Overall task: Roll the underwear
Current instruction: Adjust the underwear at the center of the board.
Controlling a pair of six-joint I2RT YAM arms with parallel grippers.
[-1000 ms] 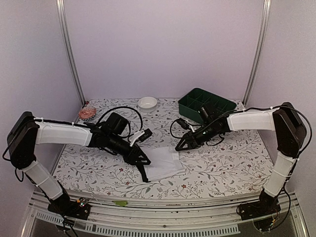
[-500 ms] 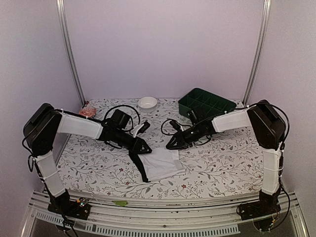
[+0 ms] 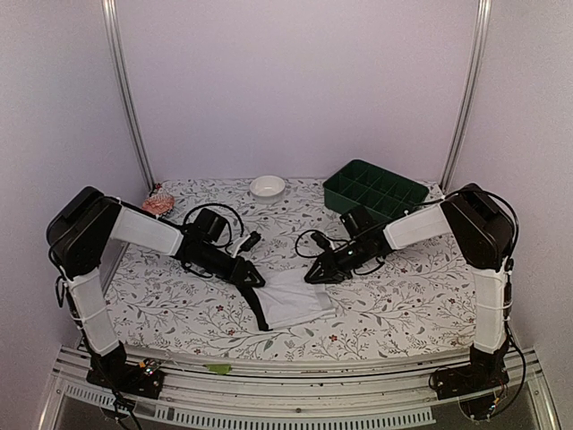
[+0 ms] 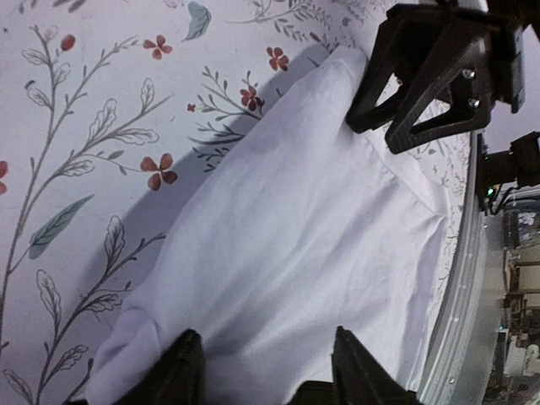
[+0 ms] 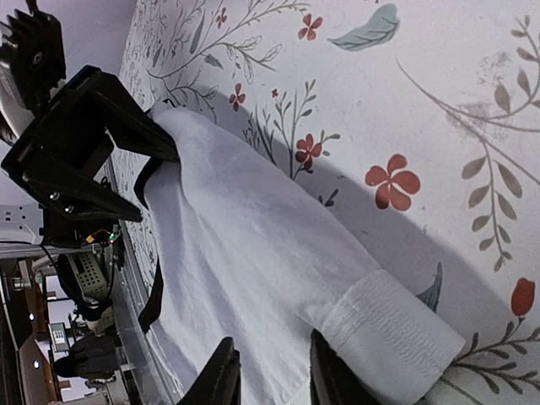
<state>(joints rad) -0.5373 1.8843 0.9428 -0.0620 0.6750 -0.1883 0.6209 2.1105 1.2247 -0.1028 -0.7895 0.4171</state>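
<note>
Soft white underwear [image 3: 294, 300] with black waistband, left gripper [image 3: 254, 279] and right gripper [image 3: 315, 274] each at a far corner

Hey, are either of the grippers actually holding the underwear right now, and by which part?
Both touch the underwear at its far edge: left gripper one corner, right gripper the other. Grip unclear.

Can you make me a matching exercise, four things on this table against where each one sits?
1. underwear
2. small white bowl
3. green tray
4. pink object

A. far right corner
B. far edge, near the middle
C. far left corner
D. near middle, between the left gripper and the right gripper

Pairs: 1-D, 2-B, 3-A, 4-C
</note>
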